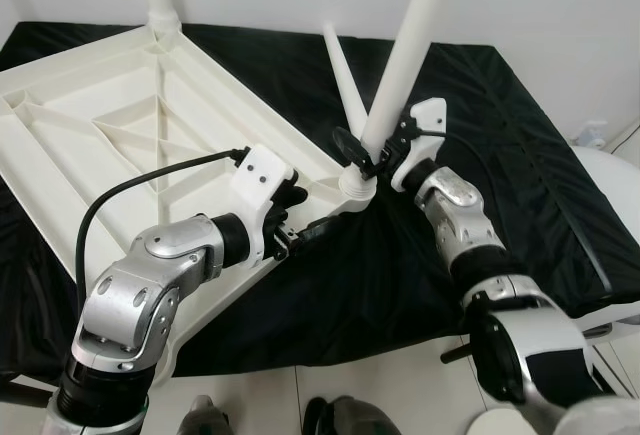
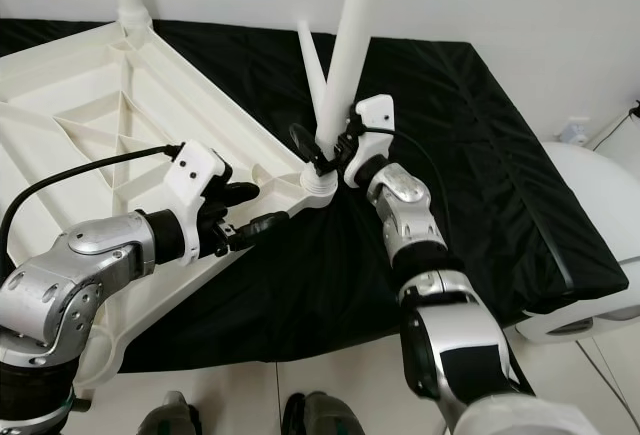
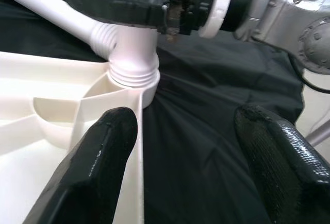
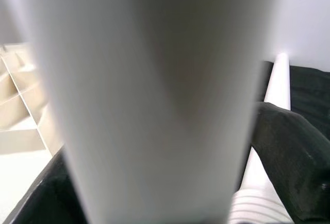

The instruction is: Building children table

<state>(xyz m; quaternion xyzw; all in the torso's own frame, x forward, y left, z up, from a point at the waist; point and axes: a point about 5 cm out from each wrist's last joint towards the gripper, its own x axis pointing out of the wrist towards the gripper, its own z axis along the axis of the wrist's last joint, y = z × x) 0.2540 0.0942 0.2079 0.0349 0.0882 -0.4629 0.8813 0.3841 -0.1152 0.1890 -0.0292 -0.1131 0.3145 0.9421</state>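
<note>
black cloth (image 1: 520,155) | right gripper (image 1: 372,150) clamped on leg (image 1: 400,65) | left gripper (image 1: 300,217) apart, astride tabletop (image 1: 100,125) edge

Left arm (image 1: 150,285): shiny silver shells with rounded shapes, showing small dark screw holes near the elbow.
Left wrist: a black ring, then a white plastic block (image 1: 262,177) with two small dark dots on it.
Left cable (image 1: 120,195): a thin black cord looping from the white block back toward the arm.
Left gripper (image 3: 185,152): two long black fingers with a rough, grainy skin and rounded tips.
Right arm (image 1: 465,220): silver bumpy shells, with a wide black band lower down and a big white shell by the elbow.
Right wrist: a white plastic block (image 1: 428,115) with a thin black cord curling out.
Right gripper (image 1: 365,155): black fingers, dark and smooth looking.
Feet (image 1: 340,417): two grey rounded shapes on the floor.
</note>
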